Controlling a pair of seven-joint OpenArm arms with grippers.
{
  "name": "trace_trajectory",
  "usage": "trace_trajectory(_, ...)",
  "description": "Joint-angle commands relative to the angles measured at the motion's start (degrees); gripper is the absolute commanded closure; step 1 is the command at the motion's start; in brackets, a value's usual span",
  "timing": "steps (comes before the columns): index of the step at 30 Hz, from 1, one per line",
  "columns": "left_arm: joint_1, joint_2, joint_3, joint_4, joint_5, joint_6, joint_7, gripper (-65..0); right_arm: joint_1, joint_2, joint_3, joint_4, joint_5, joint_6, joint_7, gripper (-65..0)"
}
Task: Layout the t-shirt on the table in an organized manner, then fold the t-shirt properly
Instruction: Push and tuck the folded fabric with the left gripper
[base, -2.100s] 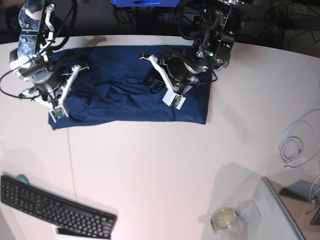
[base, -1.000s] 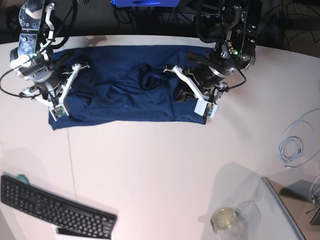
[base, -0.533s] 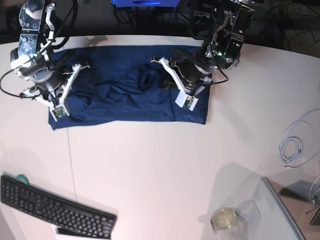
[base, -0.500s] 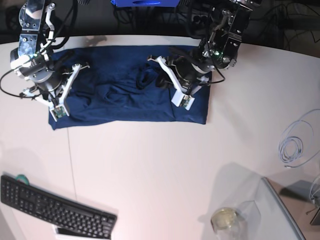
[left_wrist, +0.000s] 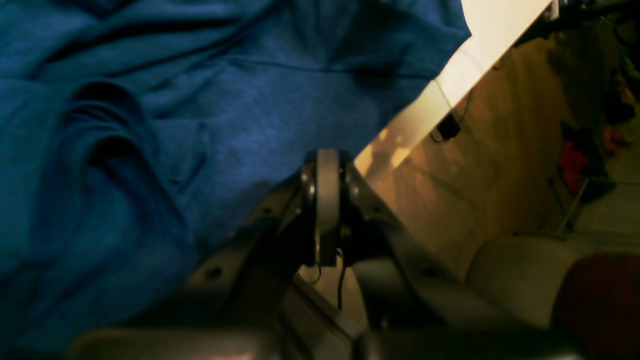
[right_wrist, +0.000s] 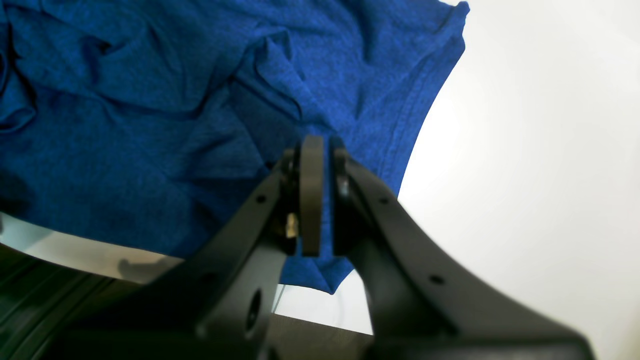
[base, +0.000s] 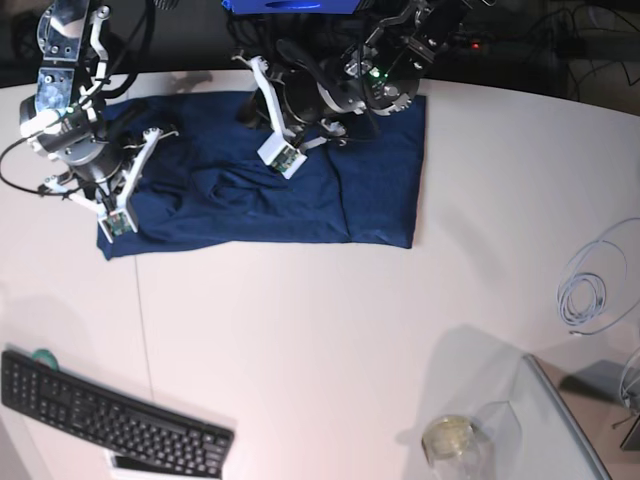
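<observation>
Navy-blue knit, the t-shirt (base: 300, 185) is lying spread across the far part of the white desk (base: 330, 340), roughly rectangular, with wrinkles bunched through its middle.

Left pincer (base: 262, 102): it is hanging over the shirt's far edge, near the middle of the garment. In the left wrist view the pincer (left_wrist: 327, 187) is showing its jaws pressed flat together, clenched, with no fabric caught between them. The t-shirt (left_wrist: 150, 125) is lying below and to the left of the tips, rumpled into deep folds; its edge is running diagonally just to the right of the tips, with a strip of bare desk (left_wrist: 480, 55) beyond it.

Right pincer (base: 140, 165): it is sitting over the shirt's end on that arm's side, tips pointing inward toward the cloth. In the right wrist view the pincer (right_wrist: 315, 195) is also clenched, jaws together with only a thin slit between them, and nothing is visibly gripped. The t-shirt (right_wrist: 175, 110) is filling the area ahead of and to the left of the tips; its hemmed edge is passing just to the right of them, and a corner of cloth is lying under the jaws. Bare desk (right_wrist: 540, 150) is lying to the right.

Whether either pincer is touching the cloth I cannot tell.

A black keyboard (base: 110, 420) and a coiled pale cable (base: 595, 285) are resting well apart from both pincers.
</observation>
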Motion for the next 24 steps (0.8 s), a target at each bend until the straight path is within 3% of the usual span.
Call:
trace_trajectory(1,0.09,-0.69,-1.91,3.20,-0.43,-0.23,-1.37,0.0,0.35,0.21,0.21,1.20,0.29,0.00,0.72,-2.4)
trace_trajectory(5,4.57,-2.19,-11.58,9.35,-0.08,-0.23,-1.46,0.0,0.35,0.21,0.21,1.20,0.29,0.09,0.72,-2.4)
trace_trajectory(9,5.27,-2.01,-17.21,7.33,0.01,-0.23,-1.55,0.0,0.35,0.21,-0.14,1.20,0.29,0.09,0.72,-2.4)
trace_trajectory(17,1.76,-2.10,-8.41,-1.72,0.01,-0.23,-1.46,0.0,0.35,0.21,-0.14,1.20,0.29,0.09,0.81,-2.4)
trace_trajectory(24,1.49,-2.01,-2.79,-2.87,-0.43,-0.23,-1.37,0.0,0.35,0.21,0.21,1.20,0.29,0.09,0.81,-2.4)
